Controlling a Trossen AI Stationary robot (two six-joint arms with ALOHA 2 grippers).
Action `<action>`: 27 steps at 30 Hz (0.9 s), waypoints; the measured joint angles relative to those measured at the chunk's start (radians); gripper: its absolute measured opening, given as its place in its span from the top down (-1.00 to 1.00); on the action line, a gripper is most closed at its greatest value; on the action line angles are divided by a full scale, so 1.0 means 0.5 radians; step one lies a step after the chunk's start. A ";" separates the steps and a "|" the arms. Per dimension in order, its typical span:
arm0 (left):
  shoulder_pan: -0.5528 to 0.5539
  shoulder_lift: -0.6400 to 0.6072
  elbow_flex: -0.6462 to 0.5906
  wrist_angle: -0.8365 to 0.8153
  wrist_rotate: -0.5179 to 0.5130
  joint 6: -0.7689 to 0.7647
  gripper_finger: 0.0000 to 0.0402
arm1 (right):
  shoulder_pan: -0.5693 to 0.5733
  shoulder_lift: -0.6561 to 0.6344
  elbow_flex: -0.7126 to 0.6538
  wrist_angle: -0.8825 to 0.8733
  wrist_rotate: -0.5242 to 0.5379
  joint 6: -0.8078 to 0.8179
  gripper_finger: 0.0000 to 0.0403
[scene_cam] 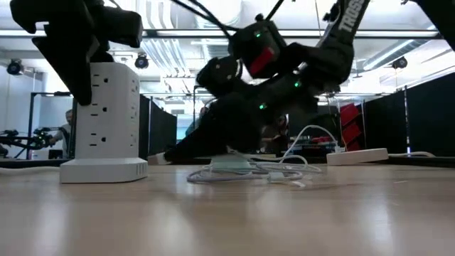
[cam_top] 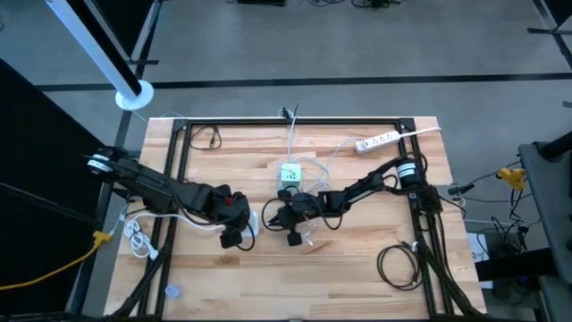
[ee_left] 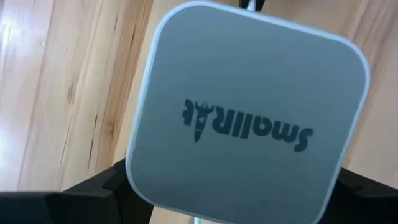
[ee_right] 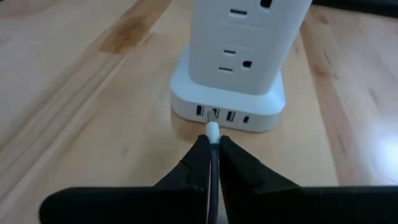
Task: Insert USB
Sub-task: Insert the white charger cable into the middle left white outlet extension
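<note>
A white tower power strip (scene_cam: 106,121) stands upright on its wider base on the wooden table, left of centre. My left gripper (cam_top: 239,231) hangs over it, pointing down, jaws wide, one finger (ee_left: 74,196) on each side of the tower's flat top (ee_left: 249,112). My right gripper (ee_right: 212,146) comes low and nearly level from the right. It is shut on a USB plug, whose white end (ee_right: 212,130) is just in front of the row of USB ports (ee_right: 221,115) in the tower's base. Whether the plug's tip is inside a port is hidden. My left gripper straddles the tower's top from above, and I cannot tell whether its fingers touch the tower's sides. My right gripper pinches the USB plug (ee_right: 212,132) between its two fingertips. Only the white end and the grey metal tip stick out ahead of them. The fingers lie along the plug, slanting slightly down toward the tower's base.
Loose white cable (scene_cam: 242,171) lies on the table under my right arm. Farther back are a small white and green block (cam_top: 290,173) and a flat white power strip (cam_top: 375,140). A black cable coil (cam_top: 400,266) lies near right, white cable (cam_top: 137,237) at the left edge.
</note>
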 joint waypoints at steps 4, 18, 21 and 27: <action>-0.002 -0.006 -0.001 -0.016 0.012 0.000 -0.39 | 0.001 0.088 0.089 -0.005 0.001 0.059 0.96; -0.004 -0.013 -0.007 -0.047 -0.030 -0.091 -0.53 | 0.003 0.116 0.101 0.037 0.026 0.169 0.96; -0.005 -0.010 -0.009 -0.052 -0.043 -0.109 -0.56 | 0.006 0.116 0.100 0.054 0.025 0.202 0.96; -0.005 -0.010 -0.028 -0.024 -0.047 -0.114 -0.54 | 0.010 0.116 0.100 0.066 0.029 0.283 0.96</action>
